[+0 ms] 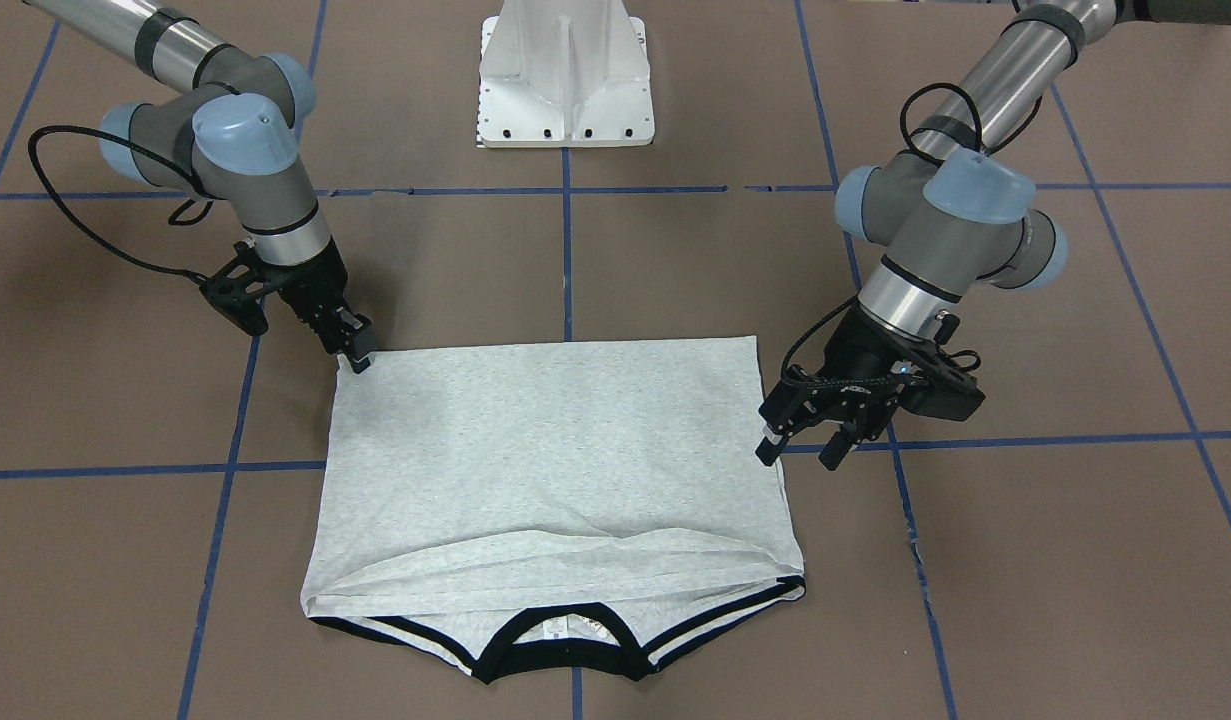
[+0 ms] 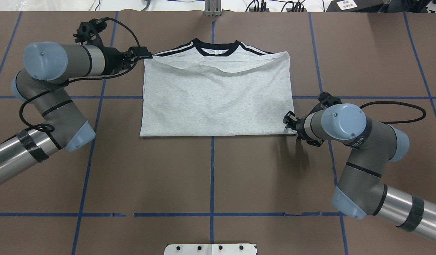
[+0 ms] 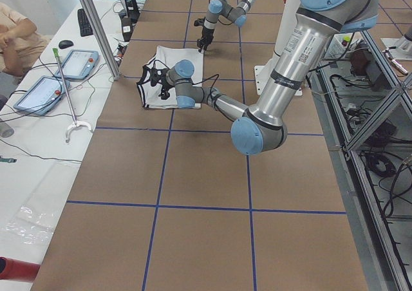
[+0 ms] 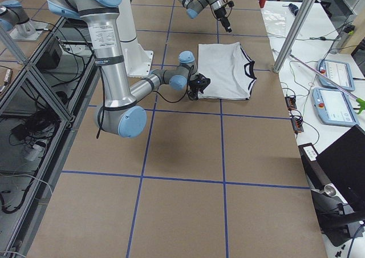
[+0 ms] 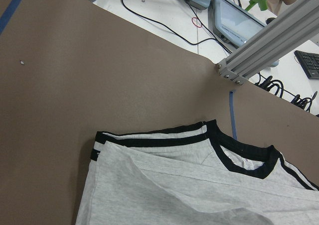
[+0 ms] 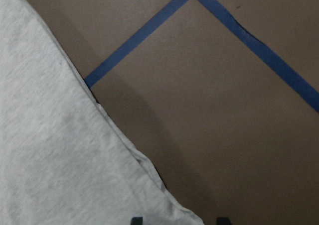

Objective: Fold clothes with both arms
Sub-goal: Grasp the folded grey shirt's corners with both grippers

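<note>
Overhead exterior view has the T-shirt [image 2: 218,99] lying flat in the middle of the table [image 2: 218,177], already doubled over. Its black collar [image 2: 218,47] is on the far side from the robot. A grey top layer ends just short of the collar, and a clean folded edge runs along the near side.

It looks like thin, soft jersey: light and limp, with nothing stiff about it. I'd expect it to sag and slide over itself if lifted by one point, and a pinch could easily catch only the upper layer. The corners look like the sensible places to hold, taking both layers and keeping the two arms level.

The right gripper [image 1: 360,355] is down at the near right corner. Its wrist camera shows the two fingertips [image 6: 135,220] set apart, with the tip of the cloth between them and nothing clamped. The left gripper [image 1: 803,448] sits just beside the far left corner near the striped shoulder. From across the table its fingers look spread and it holds nothing.
</note>
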{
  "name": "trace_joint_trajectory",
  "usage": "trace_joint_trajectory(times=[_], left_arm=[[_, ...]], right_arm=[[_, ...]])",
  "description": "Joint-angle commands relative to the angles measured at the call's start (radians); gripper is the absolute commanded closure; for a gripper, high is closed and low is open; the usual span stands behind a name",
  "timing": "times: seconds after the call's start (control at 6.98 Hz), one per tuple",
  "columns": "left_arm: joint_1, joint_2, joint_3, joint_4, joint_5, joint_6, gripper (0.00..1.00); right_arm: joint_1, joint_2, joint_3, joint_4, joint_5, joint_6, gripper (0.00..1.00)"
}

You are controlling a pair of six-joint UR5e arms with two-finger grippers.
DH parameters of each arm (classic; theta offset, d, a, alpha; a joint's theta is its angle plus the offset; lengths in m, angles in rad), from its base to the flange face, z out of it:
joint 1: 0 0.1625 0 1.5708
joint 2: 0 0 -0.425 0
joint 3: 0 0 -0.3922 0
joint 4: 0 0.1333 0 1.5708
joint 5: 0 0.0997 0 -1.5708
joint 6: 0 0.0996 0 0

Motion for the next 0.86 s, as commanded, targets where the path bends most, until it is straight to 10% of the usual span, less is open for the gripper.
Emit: trace_joint_trajectory(times=[0.0,0.14,0.72], left_arm=[[0.0,0.011,0.0,0.0,0.0,0.003,0.0],[0.0,0.011,0.0,0.0,0.0,0.004,0.0],[0.0,0.011,-0.004,-0.001,-0.003,0.004,0.0]], right_arm=[[0.001,0.002,-0.003,0.001,0.002,-0.003,0.86],[0.001,0.002,-0.003,0.001,0.007,-0.006,1.0],[0.006,-0.013,0.079,-0.013,0.013,-0.004,1.0]])
